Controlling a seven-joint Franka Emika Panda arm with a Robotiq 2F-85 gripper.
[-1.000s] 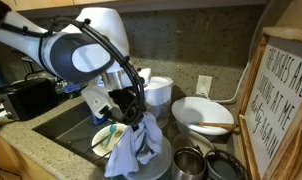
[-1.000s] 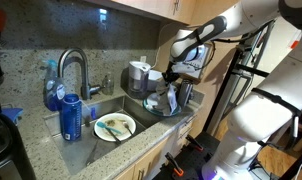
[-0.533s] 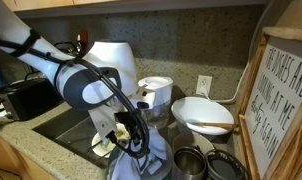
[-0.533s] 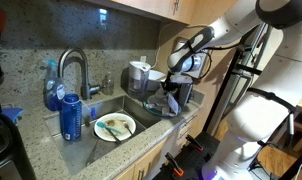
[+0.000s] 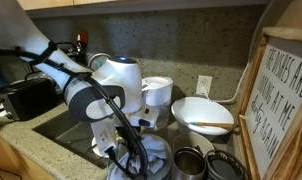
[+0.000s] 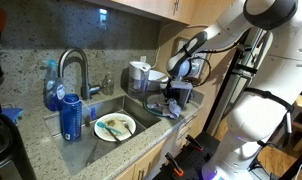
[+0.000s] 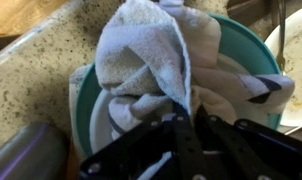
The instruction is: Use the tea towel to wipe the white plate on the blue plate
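Note:
In the wrist view the white tea towel (image 7: 151, 60) lies bunched on the white plate (image 7: 227, 84), which sits on the blue plate (image 7: 244, 42) on the counter. My gripper (image 7: 186, 115) is shut on a fold of the towel and presses it down on the plates. In both exterior views the arm is bent low over the counter beside the sink. The gripper (image 5: 134, 160) (image 6: 174, 100) is at the plates, and the towel (image 6: 177, 109) shows only as a small heap under it.
A plate with cutlery (image 6: 115, 126) lies in the sink by the faucet (image 6: 73, 68) and a blue bottle (image 6: 71, 118). A white bowl with a wooden spoon (image 5: 203, 113), metal pots (image 5: 191, 162) and a framed sign (image 5: 286, 100) stand close by.
The arm has come down. The towel hung from the gripper above the plates and now lies pressed and bunched on them.

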